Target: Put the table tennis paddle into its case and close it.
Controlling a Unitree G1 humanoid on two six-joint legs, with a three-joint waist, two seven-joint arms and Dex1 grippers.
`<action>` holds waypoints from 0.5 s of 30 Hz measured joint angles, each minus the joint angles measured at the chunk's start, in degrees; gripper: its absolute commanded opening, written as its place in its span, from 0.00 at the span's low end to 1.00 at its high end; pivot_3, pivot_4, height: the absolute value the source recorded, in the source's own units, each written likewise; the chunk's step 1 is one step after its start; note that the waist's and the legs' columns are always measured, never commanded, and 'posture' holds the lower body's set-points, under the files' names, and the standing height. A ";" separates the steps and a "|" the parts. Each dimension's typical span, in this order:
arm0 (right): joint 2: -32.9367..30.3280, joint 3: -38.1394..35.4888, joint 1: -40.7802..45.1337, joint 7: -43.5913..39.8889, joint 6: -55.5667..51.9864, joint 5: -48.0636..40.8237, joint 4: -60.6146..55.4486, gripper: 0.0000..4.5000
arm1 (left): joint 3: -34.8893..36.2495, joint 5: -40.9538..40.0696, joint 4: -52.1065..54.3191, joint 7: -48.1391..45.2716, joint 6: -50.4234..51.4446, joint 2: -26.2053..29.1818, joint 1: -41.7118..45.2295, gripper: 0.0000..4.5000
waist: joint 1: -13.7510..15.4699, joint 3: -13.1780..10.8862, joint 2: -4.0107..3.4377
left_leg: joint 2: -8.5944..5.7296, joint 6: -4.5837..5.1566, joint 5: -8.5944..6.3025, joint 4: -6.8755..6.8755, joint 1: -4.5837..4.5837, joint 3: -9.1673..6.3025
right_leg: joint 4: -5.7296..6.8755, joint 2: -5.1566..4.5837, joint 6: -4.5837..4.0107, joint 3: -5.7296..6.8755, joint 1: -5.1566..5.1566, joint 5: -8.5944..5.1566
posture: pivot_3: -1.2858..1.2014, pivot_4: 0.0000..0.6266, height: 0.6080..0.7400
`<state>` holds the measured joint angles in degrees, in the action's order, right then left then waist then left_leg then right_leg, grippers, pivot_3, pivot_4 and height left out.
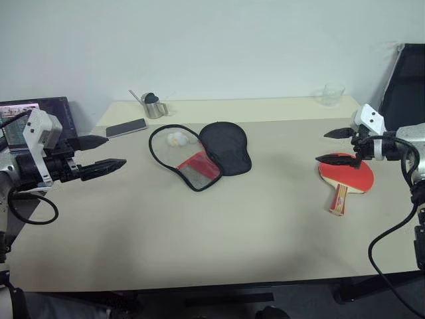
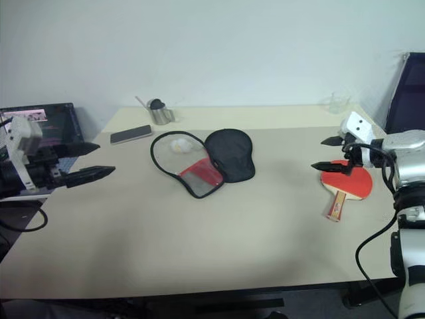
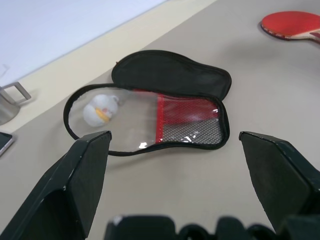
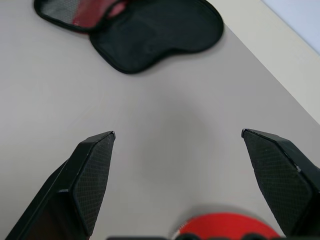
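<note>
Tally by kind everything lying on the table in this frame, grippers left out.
Round red rubber-faced table tennis paddle: 1
Open black and red soft zip case: 1
White balls in the case: 2, as far as I can tell
Dark flat phone: 1
Small metal cup: 1
Clear glass: 1
Total: 7

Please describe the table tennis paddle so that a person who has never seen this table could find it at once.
Look at the long beige table and go to its right-hand part, below the right tool. There lies the table tennis paddle, flat, with a round red face and a short striped wooden handle. The case at mid-table is soft, black-edged and lies unzipped.
</note>
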<state>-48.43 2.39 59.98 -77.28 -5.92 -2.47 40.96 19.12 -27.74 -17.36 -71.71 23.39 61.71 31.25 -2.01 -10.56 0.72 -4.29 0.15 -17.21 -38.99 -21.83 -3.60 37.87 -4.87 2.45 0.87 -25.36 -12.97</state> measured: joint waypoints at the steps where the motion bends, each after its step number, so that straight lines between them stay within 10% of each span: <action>1: 0.21 -0.02 -0.03 0.11 -0.34 -0.39 -0.73 0.99 | -0.15 0.01 -0.37 -0.03 0.00 0.00 0.55 1.00 | 0.02 0.00 0.00 | 0.00 0.00 0.00 0.00 0.00 0.00 | 0.00 0.00 0.00 0.00 0.00 0.00 | 0.52 0.24 1.00; 15: 0.72 -1.90 -7.73 3.77 -6.40 -5.23 -15.92 0.99 | -9.41 7.76 -10.84 9.29 -1.63 -10.22 14.49 1.00 | 0.47 0.06 0.15 | -0.03 0.02 0.01 -0.11 -0.01 -0.02 | 0.10 0.01 0.01 0.05 0.02 0.01 | 0.52 0.24 1.00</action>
<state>-47.70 0.50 52.25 -73.50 -12.33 -7.70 25.03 9.71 -19.98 -28.20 -62.42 21.77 51.48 45.74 -1.54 -10.50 0.87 -4.32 0.16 -17.20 -39.11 -21.84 -3.62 37.97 -4.86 2.46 0.92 -25.34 -12.97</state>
